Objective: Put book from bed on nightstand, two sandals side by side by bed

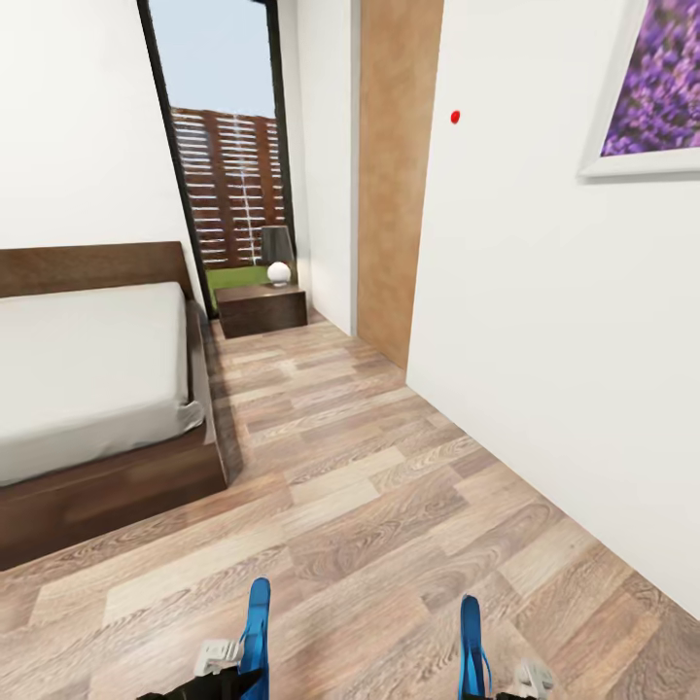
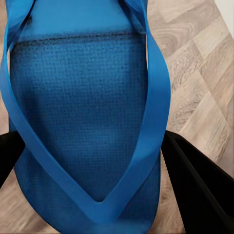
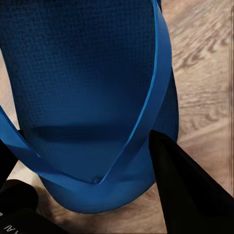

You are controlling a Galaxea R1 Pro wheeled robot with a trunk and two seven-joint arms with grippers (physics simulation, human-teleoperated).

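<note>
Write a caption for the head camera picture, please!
Each hand, left hand and right hand, holds a blue sandal over the wooden floor beside the bed.

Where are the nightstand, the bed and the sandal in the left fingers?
nightstand [image 1: 261, 309]: head view, front panel.
bed [image 1: 87, 369]: head view, bare mattress top.
sandal [image 2: 80, 97]: left wrist view, textured footbed between the straps.

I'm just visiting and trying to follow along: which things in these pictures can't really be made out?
- Bed: the head view's left edge cuts it off, so the book can't be checked.
- Nightstand: far off; the items on top are too small to identify.
- Left gripper and right gripper: cut off by the bottom edge.
- Sandals: each overflows its wrist view's edges.
</note>
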